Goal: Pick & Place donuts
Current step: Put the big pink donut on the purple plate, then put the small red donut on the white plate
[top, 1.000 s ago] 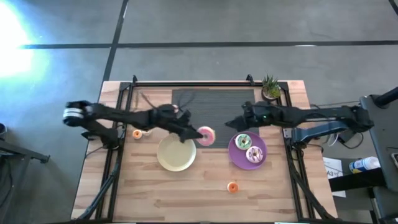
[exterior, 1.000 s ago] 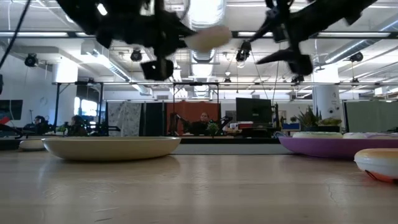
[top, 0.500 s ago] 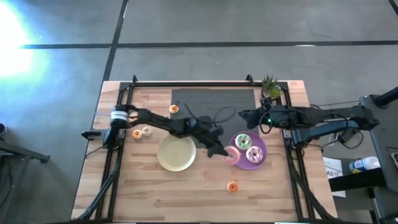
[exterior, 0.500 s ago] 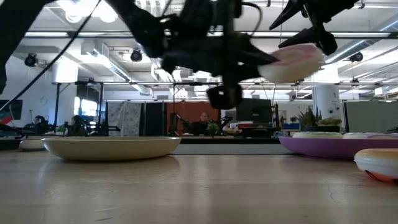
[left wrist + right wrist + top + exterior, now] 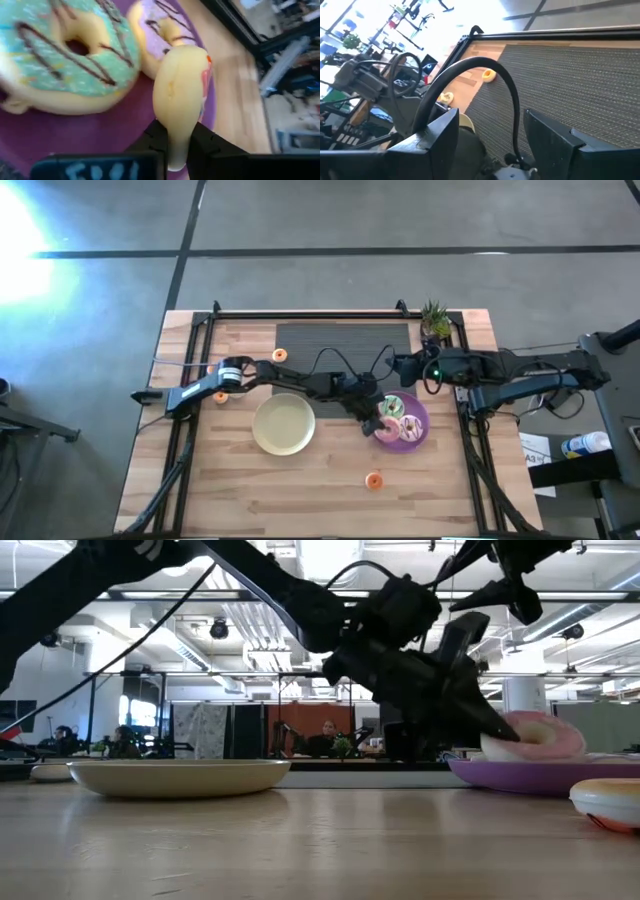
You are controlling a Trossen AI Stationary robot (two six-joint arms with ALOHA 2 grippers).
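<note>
My left gripper reaches across the table to the purple plate and is shut on a pink-iced donut. The low view shows this donut just above the plate's rim. On the plate lie a green-iced donut and a lilac-iced donut. A small orange donut lies on the near wood, and tiny ones lie at the left. My right gripper hovers open over the mat's right end. My left gripper pinches the pink donut's ring between its two fingers, across the ring's thickness. The fingers slant down from the table's left. The donut stands on edge, tilted, its lower part down at the purple plate; whether it rests there I cannot tell.
A cream-yellow plate lies left of the purple one, under my left arm. A dark mat covers the far middle, and a small potted plant stands at the far right corner. Bare wood stretches along the near edge.
My left gripper has carried the pink donut from above the mat's near edge toward the table's right and down onto the purple plate's left part. My right gripper has drawn back slightly toward the right edge.
</note>
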